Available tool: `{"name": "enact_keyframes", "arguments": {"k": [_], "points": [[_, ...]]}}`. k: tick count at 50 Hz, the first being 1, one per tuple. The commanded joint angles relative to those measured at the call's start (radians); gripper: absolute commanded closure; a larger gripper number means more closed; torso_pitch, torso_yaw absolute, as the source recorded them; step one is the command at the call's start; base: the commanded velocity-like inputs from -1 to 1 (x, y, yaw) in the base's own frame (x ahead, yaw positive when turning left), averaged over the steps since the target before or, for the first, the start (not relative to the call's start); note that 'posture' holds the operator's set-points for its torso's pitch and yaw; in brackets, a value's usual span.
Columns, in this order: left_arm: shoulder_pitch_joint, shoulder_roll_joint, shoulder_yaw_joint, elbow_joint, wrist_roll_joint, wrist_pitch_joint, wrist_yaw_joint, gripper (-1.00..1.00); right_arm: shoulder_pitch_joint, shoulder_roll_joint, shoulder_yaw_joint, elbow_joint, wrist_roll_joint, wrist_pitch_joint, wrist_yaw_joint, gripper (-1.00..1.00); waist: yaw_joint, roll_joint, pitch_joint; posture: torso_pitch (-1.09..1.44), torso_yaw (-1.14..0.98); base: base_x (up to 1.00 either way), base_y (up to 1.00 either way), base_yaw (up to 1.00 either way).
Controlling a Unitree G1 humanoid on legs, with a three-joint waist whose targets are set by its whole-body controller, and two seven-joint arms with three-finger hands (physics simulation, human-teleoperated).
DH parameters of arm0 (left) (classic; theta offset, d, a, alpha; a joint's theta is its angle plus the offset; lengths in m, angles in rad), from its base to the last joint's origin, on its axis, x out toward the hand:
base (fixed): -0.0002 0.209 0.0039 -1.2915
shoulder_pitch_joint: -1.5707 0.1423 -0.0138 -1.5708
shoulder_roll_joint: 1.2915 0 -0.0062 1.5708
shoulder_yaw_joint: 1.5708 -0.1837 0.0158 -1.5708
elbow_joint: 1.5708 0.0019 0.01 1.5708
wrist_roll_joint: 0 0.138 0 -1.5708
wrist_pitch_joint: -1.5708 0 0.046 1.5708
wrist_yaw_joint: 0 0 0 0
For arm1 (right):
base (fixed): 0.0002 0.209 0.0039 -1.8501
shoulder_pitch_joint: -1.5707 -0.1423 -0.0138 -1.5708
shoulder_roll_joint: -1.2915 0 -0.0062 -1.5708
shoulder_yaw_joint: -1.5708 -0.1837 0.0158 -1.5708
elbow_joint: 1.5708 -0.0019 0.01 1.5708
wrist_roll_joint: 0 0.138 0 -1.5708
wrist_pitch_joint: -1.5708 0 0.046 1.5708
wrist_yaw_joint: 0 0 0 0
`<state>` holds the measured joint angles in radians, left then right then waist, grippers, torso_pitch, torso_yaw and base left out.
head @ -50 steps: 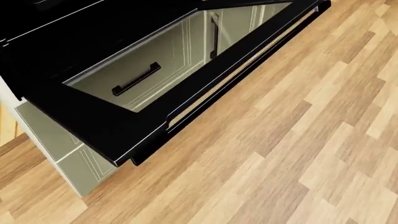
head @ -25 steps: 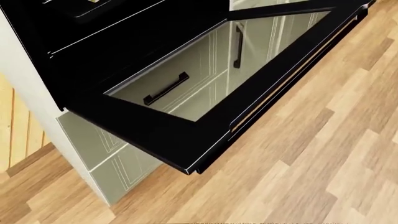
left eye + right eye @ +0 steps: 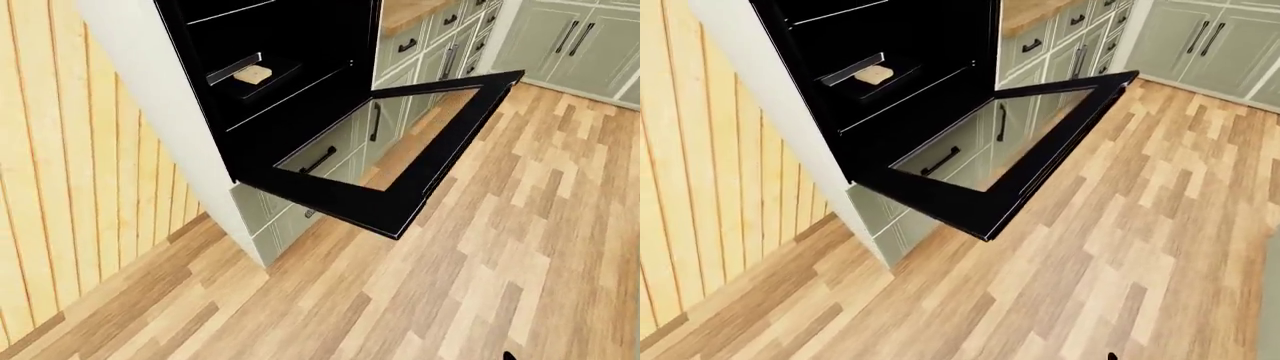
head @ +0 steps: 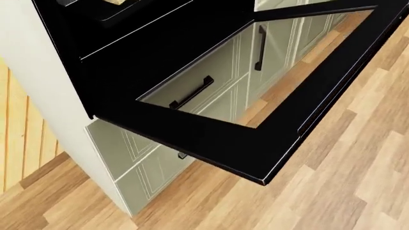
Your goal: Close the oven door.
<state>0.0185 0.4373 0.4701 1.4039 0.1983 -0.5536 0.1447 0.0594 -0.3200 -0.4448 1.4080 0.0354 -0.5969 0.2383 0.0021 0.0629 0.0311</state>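
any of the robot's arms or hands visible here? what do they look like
Barely. No arm or hand enters the head view, which shows the open oven door and the wood floor. The eye views each have a tiny black sliver at the bottom edge, possibly part of the robot, but too small to identify. No colour, shape, cables or markings can be read.

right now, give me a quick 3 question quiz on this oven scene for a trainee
1. True or false: the oven door is shut.
2. What lies on the tray inside the oven? A) a pale piece of food B) a kettle C) nothing
3. Fill in: through the door's glass you see a cabinet's dark ____.

Key: 1 false, it hangs open, tilted up above level. 2 A. 3 handle. Neither hand shows in any view.
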Motion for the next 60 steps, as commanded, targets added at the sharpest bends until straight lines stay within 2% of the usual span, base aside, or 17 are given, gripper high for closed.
{"name": "enact_keyframes", "arguments": {"k": [1,10,13,14,18,22,24,26,27,28,33,38,44,47,50,51,60], "points": [[-0.003,0.009,0.000,-0.013,-0.003,-0.022,0.005,-1.00,0.004,-0.033,-0.012,-0.016,0.007,-0.022,-0.002,-1.00,0.000,0.000,0.000,0.00,0.00,0.00,0.38,0.00],[-0.005,0.009,0.001,-0.013,-0.003,-0.021,0.004,-1.00,0.003,-0.033,-0.011,-0.016,0.008,-0.020,0.000,-1.00,-0.010,-0.087,0.009,0.00,0.00,0.00,0.38,0.00],[-0.005,0.009,0.001,-0.013,-0.002,-0.021,0.005,-1.00,0.004,-0.032,-0.010,-0.016,0.006,-0.019,-0.001,-1.00,-0.016,-0.153,-0.005,0.00,0.00,0.00,0.38,0.00],[-0.005,0.009,0.001,-0.013,-0.002,-0.021,0.005,-1.00,0.004,-0.033,-0.010,-0.016,0.007,-0.019,0.000,-1.00,-0.026,-0.109,0.004,0.00,0.00,0.00,0.37,0.00],[-0.004,0.009,0.001,-0.013,-0.002,-0.022,0.005,-1.00,0.005,-0.033,-0.010,-0.016,0.006,-0.019,0.000,-1.00,-0.026,-0.118,-0.008,0.00,0.00,0.00,0.38,0.00],[-0.004,0.009,0.001,-0.013,-0.002,-0.022,0.005,-1.00,0.006,-0.033,-0.010,-0.016,0.006,-0.019,0.001,-1.00,-0.021,-0.071,0.003,0.00,0.00,0.00,0.38,0.00],[-0.003,0.009,0.001,-0.013,-0.001,-0.022,0.006,-1.00,0.006,-0.033,-0.010,-0.016,0.005,-0.019,0.001,-1.00,-0.019,-0.027,0.001,0.00,0.00,0.00,0.37,0.00],[-0.003,0.009,0.001,-0.013,-0.002,-0.022,0.004,-1.00,0.006,-0.033,-0.010,-0.016,0.006,-0.019,0.001,-1.00,-0.008,0.060,-0.022,0.00,0.00,0.00,0.38,0.00],[-0.003,0.009,0.001,-0.013,-0.002,-0.023,0.004,-1.00,0.006,-0.032,-0.009,-0.016,0.004,-0.019,0.000,-1.00,-0.004,0.005,-0.009,0.00,0.00,0.00,0.38,0.00],[-0.003,0.009,0.001,-0.013,-0.003,-0.023,0.004,-1.00,0.006,-0.032,-0.009,-0.016,0.004,-0.019,-0.001,-1.00,-0.003,0.010,-0.003,0.00,0.00,0.00,0.38,0.00],[-0.002,0.009,0.000,-0.013,-0.004,-0.023,0.004,-1.00,0.007,-0.033,-0.008,-0.016,-0.003,-0.035,-0.013,-1.00,0.001,-0.032,-0.002,0.00,0.00,0.00,0.31,0.00],[-0.003,0.010,0.000,-0.013,-0.005,-0.023,0.004,-1.00,0.005,-0.032,-0.007,-0.016,-0.010,-0.042,-0.017,-1.00,-0.009,-0.029,0.014,0.00,0.00,0.00,0.00,0.00],[-0.005,0.009,0.001,-0.013,-0.005,-0.021,0.003,-1.00,0.005,-0.031,-0.003,-0.016,-0.020,-0.044,-0.019,-1.00,0.002,-0.055,0.027,0.00,0.00,0.00,0.00,0.00],[-0.005,0.009,0.001,-0.013,-0.004,-0.021,0.004,-1.00,0.005,-0.030,-0.003,-0.016,-0.019,-0.043,-0.014,-1.00,0.009,-0.080,0.033,0.00,0.00,0.00,0.00,0.00],[-0.005,0.009,0.002,-0.013,-0.005,-0.020,0.003,-1.00,0.006,-0.031,-0.002,-0.016,-0.021,-0.043,-0.012,-1.00,0.013,-0.138,0.021,0.00,0.00,0.00,0.00,0.00],[-0.005,0.009,0.001,-0.013,-0.004,-0.021,0.004,-1.00,0.006,-0.031,-0.002,-0.016,-0.022,-0.043,-0.012,-1.00,0.010,-0.105,0.029,0.00,0.00,0.00,0.00,0.00],[-0.002,0.009,0.001,-0.013,-0.005,-0.023,0.003,-1.00,0.008,-0.030,-0.003,-0.016,-0.022,-0.044,-0.008,-1.00,-0.005,-0.064,-0.007,0.00,0.00,0.00,0.00,0.00]]}}
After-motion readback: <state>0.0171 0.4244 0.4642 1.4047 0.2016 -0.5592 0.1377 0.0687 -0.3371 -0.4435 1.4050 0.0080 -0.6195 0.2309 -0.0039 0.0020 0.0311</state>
